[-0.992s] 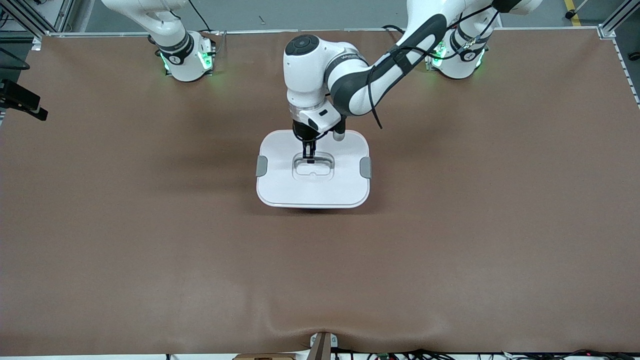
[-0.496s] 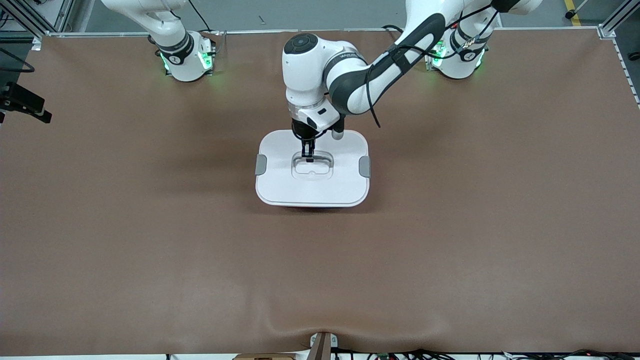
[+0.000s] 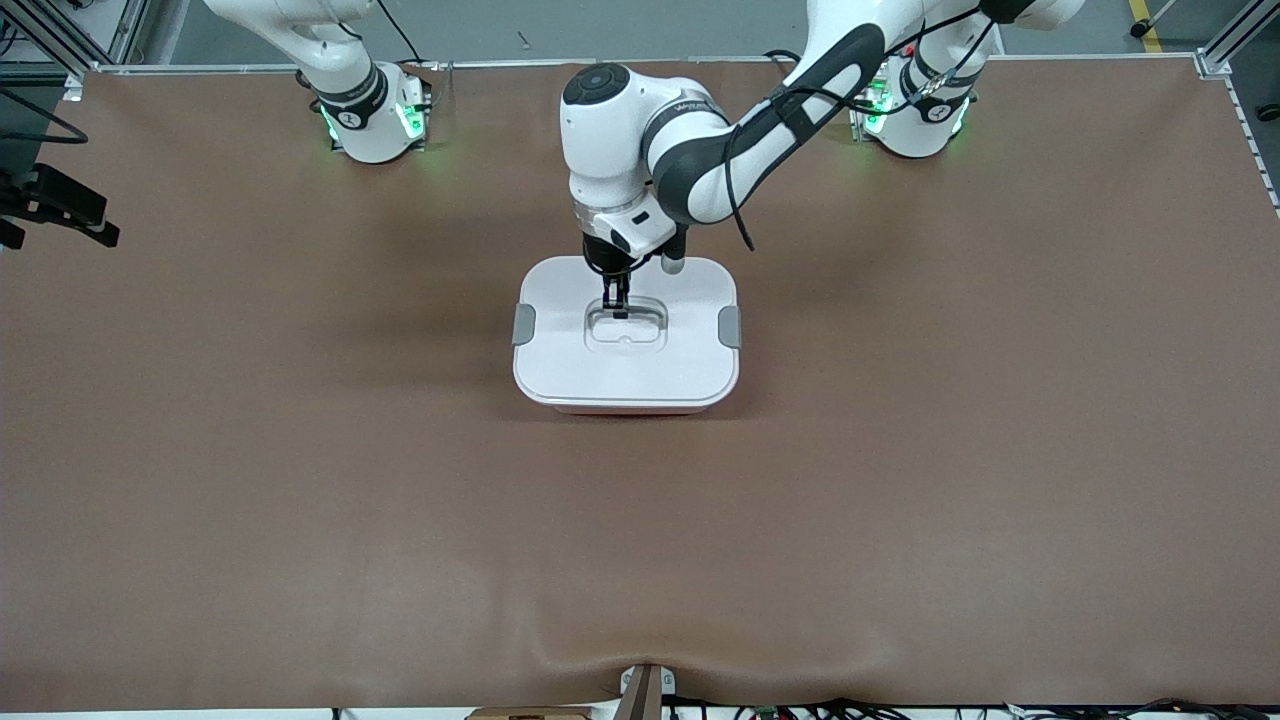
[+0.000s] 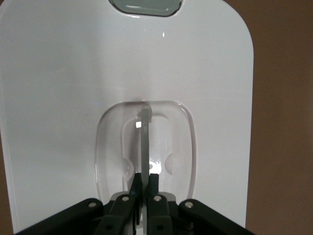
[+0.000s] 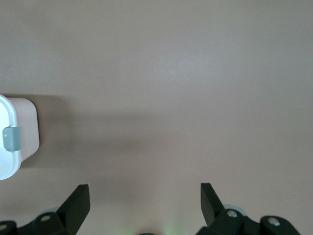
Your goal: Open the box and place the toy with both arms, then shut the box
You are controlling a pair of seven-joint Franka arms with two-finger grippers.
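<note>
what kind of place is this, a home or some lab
Most likely a robotics lab: two white arms on green-lit bases are bolted to a table under a brown mat framed by aluminium rails, with cables along its edge and one box laid out.

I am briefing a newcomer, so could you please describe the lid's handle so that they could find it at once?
On the brown table, the only container is the box, closed by a white lid with grey side clips. The handle is the thin clear bar standing in the lid's central recess, pinched by the left gripper.
</note>
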